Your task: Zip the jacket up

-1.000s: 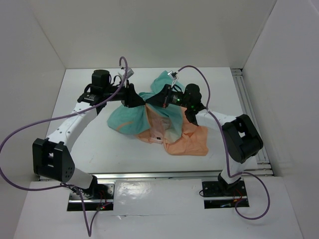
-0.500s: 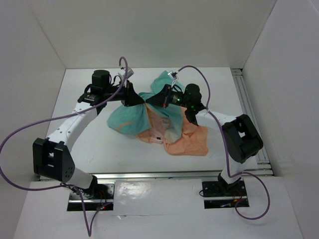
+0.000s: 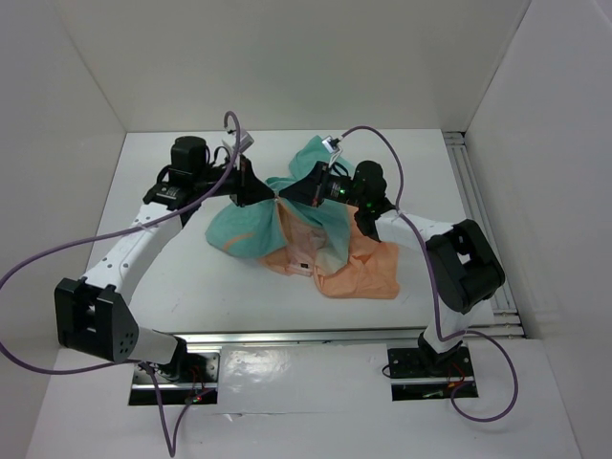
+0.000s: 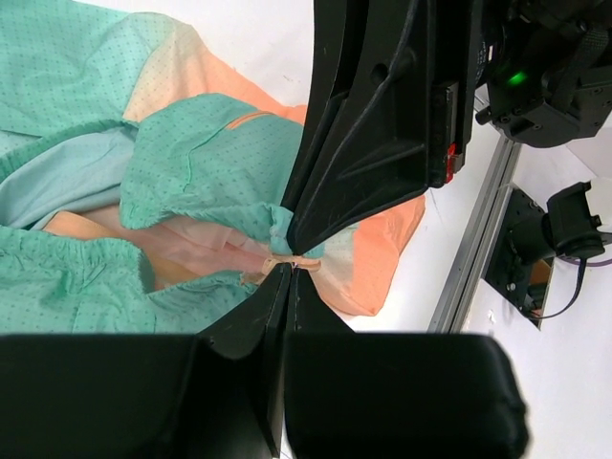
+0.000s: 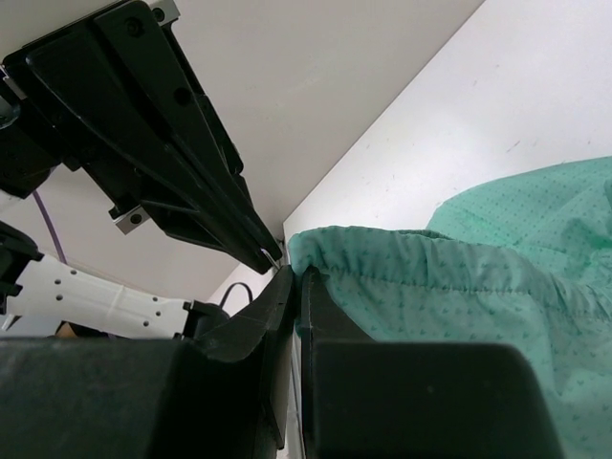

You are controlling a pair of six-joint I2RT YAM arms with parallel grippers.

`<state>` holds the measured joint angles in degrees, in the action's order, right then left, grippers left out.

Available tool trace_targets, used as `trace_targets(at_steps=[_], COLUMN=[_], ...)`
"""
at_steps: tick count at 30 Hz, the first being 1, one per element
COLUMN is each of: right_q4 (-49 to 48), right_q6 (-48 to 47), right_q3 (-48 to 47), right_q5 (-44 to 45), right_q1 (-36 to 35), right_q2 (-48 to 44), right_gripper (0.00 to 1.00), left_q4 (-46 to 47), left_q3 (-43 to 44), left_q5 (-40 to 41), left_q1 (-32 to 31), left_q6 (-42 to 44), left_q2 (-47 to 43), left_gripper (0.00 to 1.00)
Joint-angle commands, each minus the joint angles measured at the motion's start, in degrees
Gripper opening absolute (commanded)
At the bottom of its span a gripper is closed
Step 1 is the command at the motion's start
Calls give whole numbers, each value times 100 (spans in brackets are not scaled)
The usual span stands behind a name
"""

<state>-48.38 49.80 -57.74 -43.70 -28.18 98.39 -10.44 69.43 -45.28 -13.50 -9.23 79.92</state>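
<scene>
The jacket (image 3: 330,258), teal fading to peach-orange, lies bunched in the middle of the table, its upper middle pulled up between the two grippers. My left gripper (image 3: 274,194) and right gripper (image 3: 284,193) meet tip to tip above it. In the left wrist view my left gripper (image 4: 290,268) is shut on a thin peach zipper strip (image 4: 279,262) at the jacket's (image 4: 210,163) teal edge. In the right wrist view my right gripper (image 5: 295,273) is shut on the jacket's gathered teal hem (image 5: 402,258). The zipper slider is hidden.
The white table (image 3: 191,287) sits between white walls at the left, back and right. A metal rail (image 3: 478,220) runs along the right edge. Purple cables (image 3: 57,258) loop off both arms. The right arm's elbow (image 3: 464,263) stands beside the jacket.
The left arm has shifted slightly left and down at its elbow and wrist. The left gripper has closed and the right stays shut at the same spot on the jacket.
</scene>
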Motion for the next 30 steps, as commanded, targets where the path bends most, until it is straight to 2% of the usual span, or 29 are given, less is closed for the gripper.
trace_targets(at_steps=[1,7,18,30], right_q4=[-128,-75,716,1191], right_q6=[30,30,-146,-252], right_q3=[-168,-221,-625,-625], right_q5=[46,108,450,802], right_q1=[-82,-82,-143,-143], right_q2=[-74,-74,-241,-716], right_gripper=[0,0,0,0], left_q4=[182,121,-195,-256], left_q3=[18,18,141,194], left_q5=[-25,-104,168,528], left_q1=[-13,-126,-575,-575], left_q6=[9,9,176,229], left_q2=[-109,-47,173,340], left_gripper=[0,0,0,0])
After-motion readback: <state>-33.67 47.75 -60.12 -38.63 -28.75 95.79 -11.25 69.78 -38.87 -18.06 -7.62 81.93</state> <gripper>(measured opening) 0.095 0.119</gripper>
